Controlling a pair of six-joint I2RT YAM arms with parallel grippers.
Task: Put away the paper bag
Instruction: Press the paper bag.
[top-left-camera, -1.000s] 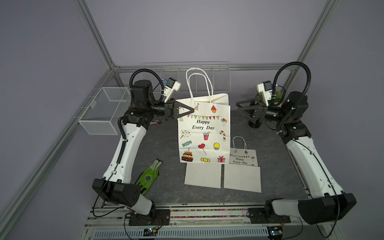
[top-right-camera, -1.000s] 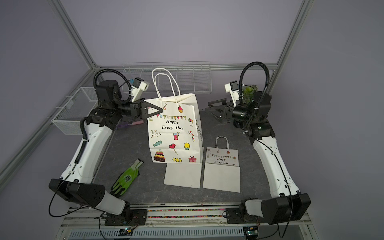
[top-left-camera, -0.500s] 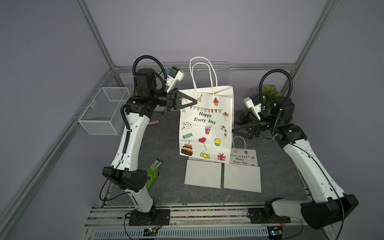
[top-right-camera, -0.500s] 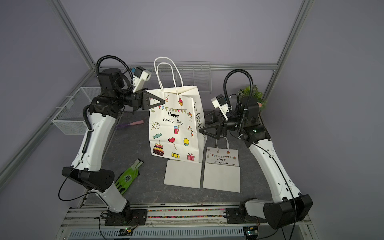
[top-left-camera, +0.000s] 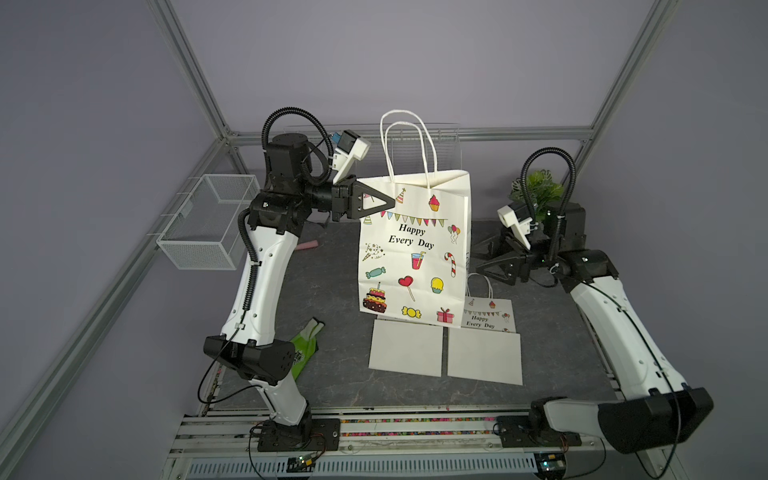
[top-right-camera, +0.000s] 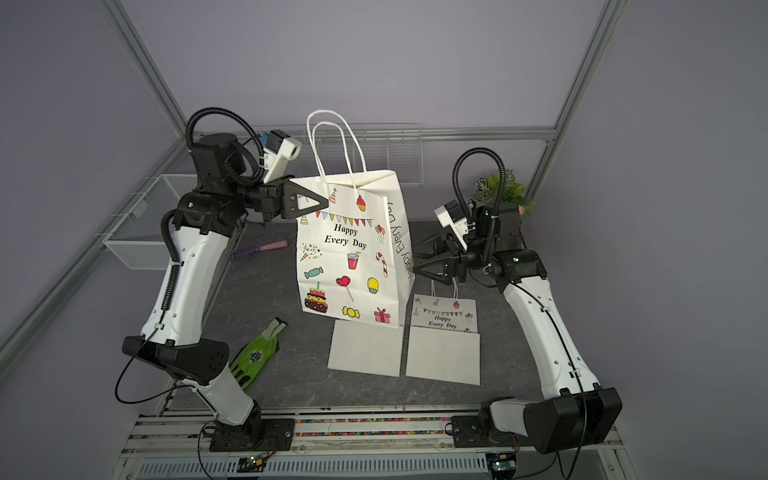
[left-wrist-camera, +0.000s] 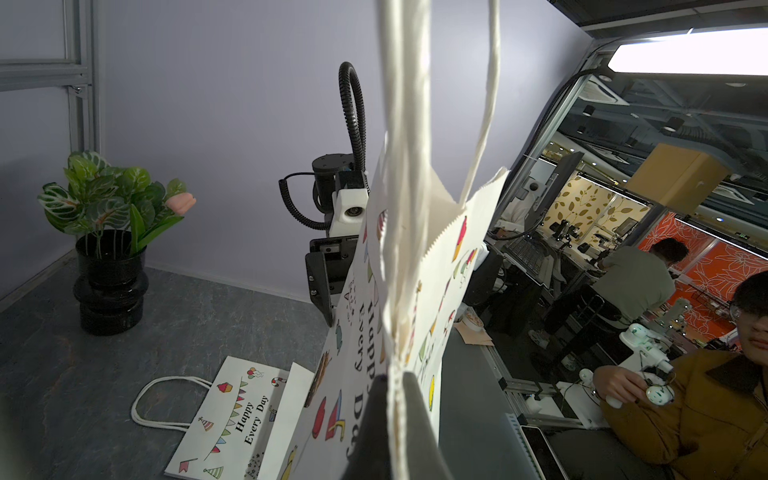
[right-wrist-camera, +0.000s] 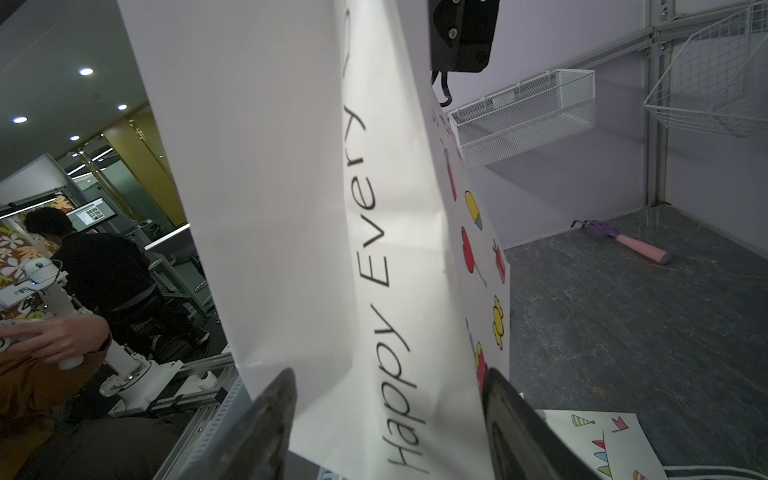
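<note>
A white paper bag (top-left-camera: 415, 257) (top-right-camera: 349, 257) printed "Happy Every Day" hangs upright, its bottom well above the table. My left gripper (top-left-camera: 390, 202) (top-right-camera: 326, 203) is shut on the bag's upper left rim; in the left wrist view the paper edge (left-wrist-camera: 419, 291) is pinched between the fingers of that gripper (left-wrist-camera: 395, 382). My right gripper (top-left-camera: 478, 264) (top-right-camera: 415, 262) is open at the bag's right side. In the right wrist view its gripper (right-wrist-camera: 388, 382) straddles the lettered side panel (right-wrist-camera: 311, 208), jaws wide apart.
A small flat bag (top-left-camera: 488, 318) and two white paper pieces (top-left-camera: 405, 347) (top-left-camera: 484, 357) lie in front. A green glove (top-left-camera: 305, 345) lies by the left arm. A wire basket (top-left-camera: 208, 220) hangs on the left, a plant (top-left-camera: 538, 193) stands back right, and a pink-handled rake (top-right-camera: 262, 248) lies behind.
The left arm has raised the bag off the table. The right gripper came down and in to the bag's right side, its jaws narrowing somewhat.
</note>
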